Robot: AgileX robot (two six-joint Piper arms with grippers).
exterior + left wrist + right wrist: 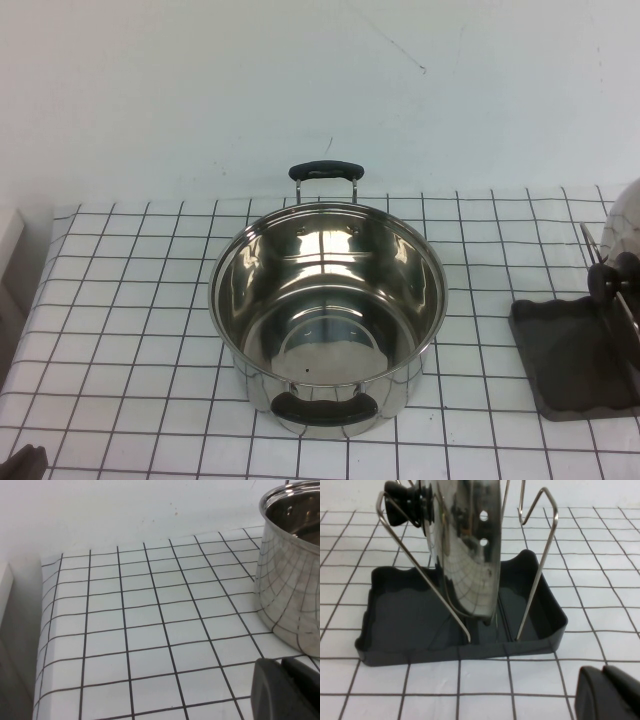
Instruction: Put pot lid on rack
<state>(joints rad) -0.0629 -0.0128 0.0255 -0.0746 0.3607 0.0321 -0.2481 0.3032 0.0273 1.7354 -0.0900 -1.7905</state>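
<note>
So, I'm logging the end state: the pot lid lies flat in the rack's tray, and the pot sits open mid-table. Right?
Not quite. In the right wrist view the pot lid stands on edge between the rack's wire prongs, not flat. The pot does sit open mid-table.

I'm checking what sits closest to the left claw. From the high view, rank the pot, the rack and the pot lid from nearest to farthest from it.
The left claw is at the table's near left corner; the right claw sits just in front of the rack.
1. Pot, centre.
2. Rack, right side.
3. Pot lid, standing in the rack, far right edge.
</note>
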